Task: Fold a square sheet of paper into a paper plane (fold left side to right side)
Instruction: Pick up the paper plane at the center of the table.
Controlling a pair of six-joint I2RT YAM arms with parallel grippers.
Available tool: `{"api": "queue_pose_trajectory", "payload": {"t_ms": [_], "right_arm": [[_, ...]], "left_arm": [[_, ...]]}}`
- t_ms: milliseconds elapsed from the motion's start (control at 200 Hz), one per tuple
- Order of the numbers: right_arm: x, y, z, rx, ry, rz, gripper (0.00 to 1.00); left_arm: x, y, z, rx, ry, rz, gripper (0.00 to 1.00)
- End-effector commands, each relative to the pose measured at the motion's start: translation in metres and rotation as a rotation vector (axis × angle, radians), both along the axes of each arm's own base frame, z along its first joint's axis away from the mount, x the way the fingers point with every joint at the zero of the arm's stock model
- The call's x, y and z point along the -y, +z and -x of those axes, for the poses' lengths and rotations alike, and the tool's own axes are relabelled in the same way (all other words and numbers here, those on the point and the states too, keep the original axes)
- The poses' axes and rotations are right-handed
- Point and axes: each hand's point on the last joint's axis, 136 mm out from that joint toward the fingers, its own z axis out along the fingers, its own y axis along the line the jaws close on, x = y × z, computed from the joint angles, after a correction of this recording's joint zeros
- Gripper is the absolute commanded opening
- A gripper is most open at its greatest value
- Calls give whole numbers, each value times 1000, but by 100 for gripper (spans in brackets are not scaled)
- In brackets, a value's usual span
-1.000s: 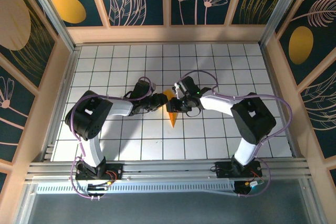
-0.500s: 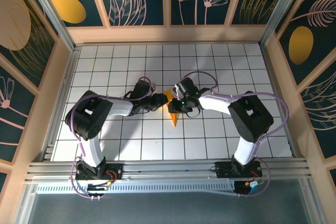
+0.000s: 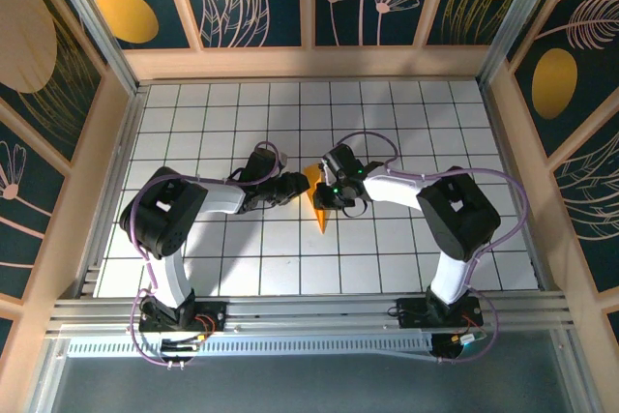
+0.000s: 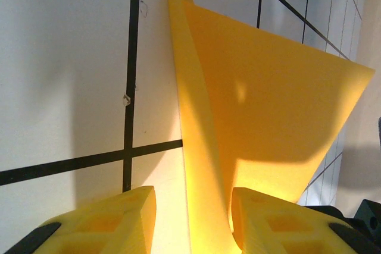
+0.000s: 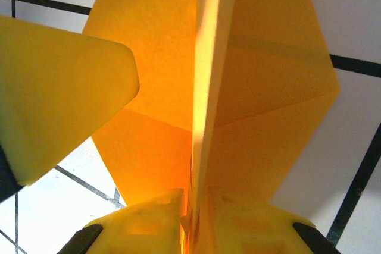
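Observation:
The yellow-orange sheet of paper (image 3: 320, 218) lies creased mid-table, its point toward the near edge. In the right wrist view its centre ridge (image 5: 205, 87) stands upright, with flaps spreading to both sides. My right gripper (image 5: 196, 200) is closing on that ridge from the right (image 3: 325, 197). My left gripper (image 3: 298, 187) comes from the left and is partly open. In the left wrist view a raised flap (image 4: 262, 99) stands between its fingers (image 4: 110, 221), close to the right one, with a gap on the left. The left finger (image 5: 59, 87) also shows in the right wrist view.
The white gridded table (image 3: 406, 113) is walled by wooden panels (image 3: 309, 63) at the back and on both sides. Both arms' bases stand on the rail (image 3: 309, 311) at the near edge. Purple cables (image 3: 372, 137) loop over the right arm.
The right gripper has slid slightly left and narrowed its fingers around the paper's upright ridge. The left arm and its partly open gripper have stayed put.

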Motion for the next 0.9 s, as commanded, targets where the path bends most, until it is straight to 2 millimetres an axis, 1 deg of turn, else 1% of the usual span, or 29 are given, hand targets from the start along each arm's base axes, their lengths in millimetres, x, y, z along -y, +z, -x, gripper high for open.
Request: {"api": "queue_pose_trajectory", "payload": {"t_ms": [0, 85, 190, 320, 450, 566, 596, 606, 621, 706, 816, 896], "right_arm": [[-2, -1, 0, 5, 12, 29, 19], [-4, 0, 0, 9, 14, 33, 19], [-4, -4, 2, 5, 14, 47, 19], [-6, -8, 3, -2, 13, 58, 17], [-7, -11, 3, -4, 12, 72, 14], [-8, -8, 2, -1, 8, 65, 8], [-9, -5, 1, 2, 7, 60, 6], [-9, -4, 1, 5, 6, 58, 5], [-9, -2, 0, 7, 5, 56, 4], [-8, 8, -4, 25, -4, 59, 1], [-1, 24, -16, 59, -34, 79, 0], [12, 34, -29, 75, -76, 103, 0]], "left_arm": [[3, 3, -2, 8, -6, -1, 38], [3, 2, -2, 8, -6, -2, 38], [2, 2, -2, 7, -3, -2, 38], [1, 7, -2, 22, 4, -2, 39], [-5, 17, -4, 51, 29, -11, 44], [-14, 29, -6, 86, 54, -37, 51], [-18, 28, -5, 84, 63, -53, 52], [-19, 36, -6, 101, 67, -47, 53], [-20, 40, -7, 110, 73, -46, 53], [-35, 55, -9, 148, 111, -60, 58], [-63, 77, -10, 198, 181, -81, 62], [-87, 93, -8, 242, 242, -112, 66]]}}
